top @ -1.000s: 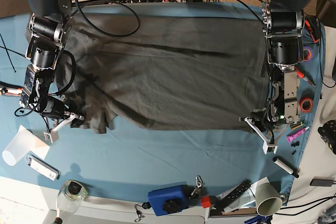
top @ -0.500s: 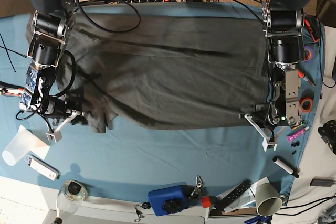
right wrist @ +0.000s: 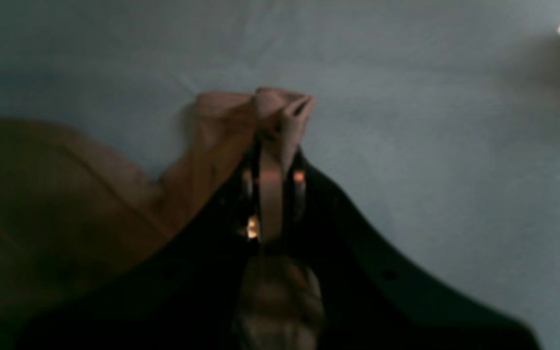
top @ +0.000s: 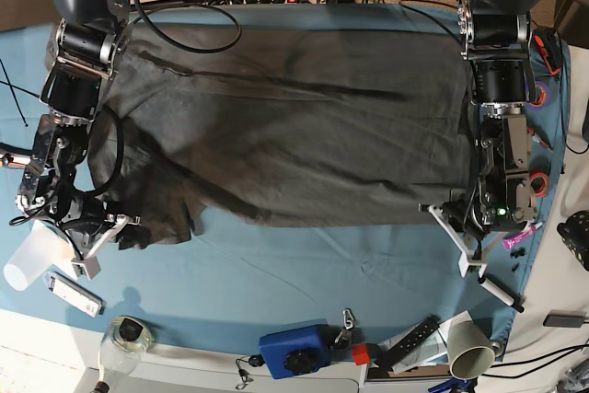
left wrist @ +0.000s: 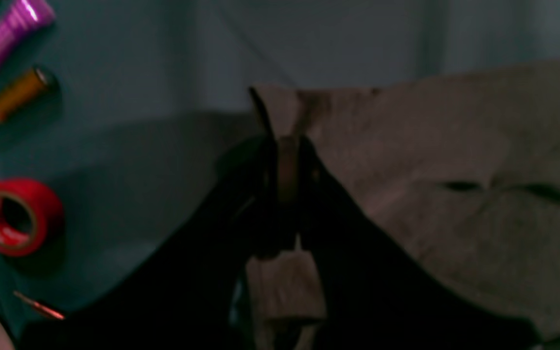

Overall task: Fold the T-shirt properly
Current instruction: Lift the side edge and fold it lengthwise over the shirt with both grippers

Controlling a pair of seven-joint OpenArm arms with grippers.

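The dark grey T-shirt [top: 294, 126] lies spread wide across the blue table cloth [top: 304, 273]. In the base view my left gripper [top: 460, 218] sits at the shirt's near right corner, and my right gripper [top: 115, 227] at its near left corner by the bunched sleeve. The left wrist view shows the left gripper [left wrist: 287, 160] shut on a pinched fold of the T-shirt [left wrist: 455, 170]. In the right wrist view the right gripper [right wrist: 272, 146] is shut on a small peak of the T-shirt [right wrist: 42, 194], lifted well above the table.
A red tape roll [left wrist: 15, 216], a purple tube [left wrist: 8, 29] and an orange cylinder [left wrist: 17, 95] lie beside the left gripper. Along the front edge stand a blue box [top: 294, 349], a paper cup [top: 469, 347], a remote [top: 409, 340] and a glass jar [top: 124, 338]. A white cup [top: 32, 260] lies front left.
Both grippers have closed on the shirt's near corners. They have risen, the right one also shifting a little to the side, dragging the sleeve corner with it.
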